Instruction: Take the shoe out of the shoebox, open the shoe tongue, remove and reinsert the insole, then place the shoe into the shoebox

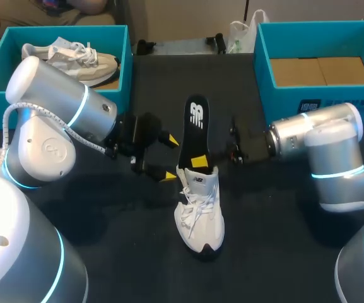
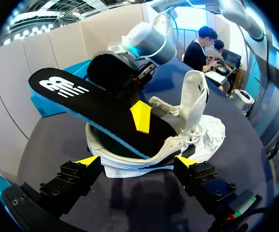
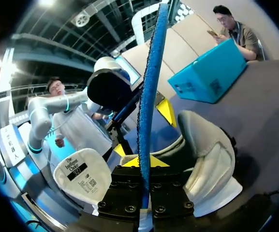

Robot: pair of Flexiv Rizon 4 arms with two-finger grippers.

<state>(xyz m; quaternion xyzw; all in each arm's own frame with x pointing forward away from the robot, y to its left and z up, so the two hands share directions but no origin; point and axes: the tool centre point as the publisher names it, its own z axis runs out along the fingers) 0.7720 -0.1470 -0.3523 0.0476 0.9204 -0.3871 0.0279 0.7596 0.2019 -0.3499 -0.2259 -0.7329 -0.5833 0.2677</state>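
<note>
The dark counter [image 1: 282, 221] is carrying a white shoe [image 1: 200, 211] at its middle, between two teal shoeboxes [image 1: 320, 95], with the tongue thrown forward. The right claw [image 3: 144, 164] is pinching the black insole [image 1: 196, 123], whose lower end is sitting in the shoe's opening. The left claw [image 1: 169, 158] is gaping wide just beside the heel, gripping nothing. Pushed down crooked, the insole is likely to buckle or tip the unbraced shoe.

Two shoes [image 1: 200, 208] [image 1: 74, 60], two shoeboxes [image 1: 55, 29] [image 1: 320, 101], one insole [image 1: 196, 123].
</note>
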